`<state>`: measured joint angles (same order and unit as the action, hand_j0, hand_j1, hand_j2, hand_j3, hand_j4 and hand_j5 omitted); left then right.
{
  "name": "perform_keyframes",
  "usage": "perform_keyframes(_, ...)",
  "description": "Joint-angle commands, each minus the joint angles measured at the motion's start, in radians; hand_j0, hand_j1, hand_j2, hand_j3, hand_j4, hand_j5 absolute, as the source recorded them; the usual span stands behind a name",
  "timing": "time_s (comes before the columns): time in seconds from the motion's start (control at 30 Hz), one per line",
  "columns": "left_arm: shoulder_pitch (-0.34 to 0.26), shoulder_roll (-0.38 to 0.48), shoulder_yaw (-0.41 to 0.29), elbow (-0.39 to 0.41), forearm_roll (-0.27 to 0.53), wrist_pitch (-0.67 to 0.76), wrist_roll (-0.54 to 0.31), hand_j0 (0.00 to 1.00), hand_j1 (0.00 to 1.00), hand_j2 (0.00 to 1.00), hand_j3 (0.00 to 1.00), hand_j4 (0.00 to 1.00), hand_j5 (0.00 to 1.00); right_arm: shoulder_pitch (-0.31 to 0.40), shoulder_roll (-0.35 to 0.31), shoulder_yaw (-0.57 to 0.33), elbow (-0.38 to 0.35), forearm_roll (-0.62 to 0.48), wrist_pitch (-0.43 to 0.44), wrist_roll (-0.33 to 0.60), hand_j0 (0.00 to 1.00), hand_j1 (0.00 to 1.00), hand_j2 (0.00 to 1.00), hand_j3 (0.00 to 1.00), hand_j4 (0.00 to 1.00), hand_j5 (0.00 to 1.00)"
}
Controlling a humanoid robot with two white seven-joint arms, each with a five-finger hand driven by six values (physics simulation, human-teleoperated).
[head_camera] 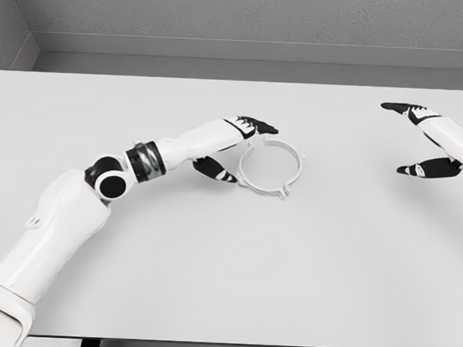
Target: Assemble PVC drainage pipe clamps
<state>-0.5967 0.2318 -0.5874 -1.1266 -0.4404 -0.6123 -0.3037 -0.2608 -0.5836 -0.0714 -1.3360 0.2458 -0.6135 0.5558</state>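
Note:
A white ring-shaped pipe clamp (283,183) lies flat on the white table (227,265), a little right of centre, with small tabs on its rim. My left hand (236,149) reaches in from the lower left and sits at the clamp's left edge. Its upper fingers (258,127) point over the ring's top left and its thumb (215,170) lies beside the lower left rim. The fingers are spread and I see no closed hold on the ring. My right hand (419,140) hovers at the far right edge, well apart from the clamp, fingers spread and holding nothing.
The table's far edge meets a grey wall (238,20) at the back. The near edge runs along the bottom of the view, with dark table legs (91,344) just visible below it.

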Motion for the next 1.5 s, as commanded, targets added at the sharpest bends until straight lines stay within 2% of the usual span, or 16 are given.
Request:
perform_keyframes(0.0, 0.0, -0.008, 0.0, -0.001, 0.003, 0.001, 0.0, 1.0, 1.0, 1.0, 1.0, 1.0, 1.0, 0.0, -0.001, 0.001, 0.0, -0.008, 0.003, 0.0, 1.0, 1.0, 1.0, 1.0, 1.0, 1.0)
perform_keyframes(0.37, 0.015, -0.022, -0.008, 0.018, -0.001, 0.001, 0.0, 1.0, 1.0, 1.0, 1.0, 1.0, 1.0, 0.0, 0.001, 0.001, 0.001, -0.008, 0.003, 0.0, 1.0, 1.0, 1.0, 1.0, 1.0, 1.0)
perform_keyframes(0.6, 0.008, -0.046, -0.008, 0.091, -0.001, 0.001, 0.0, 1.0, 1.0, 1.0, 1.0, 1.0, 1.0, 0.0, 0.001, 0.001, 0.003, -0.008, 0.003, 0.0, 1.0, 1.0, 1.0, 1.0, 1.0, 1.0)
perform_keyframes(1.47, -0.012, -0.097, 0.003, 0.143, -0.001, 0.001, 0.0, 1.0, 1.0, 1.0, 1.0, 1.0, 1.0, 0.0, 0.001, 0.004, -0.003, -0.008, 0.003, 0.0, 1.0, 1.0, 1.0, 1.0, 1.0, 1.0)
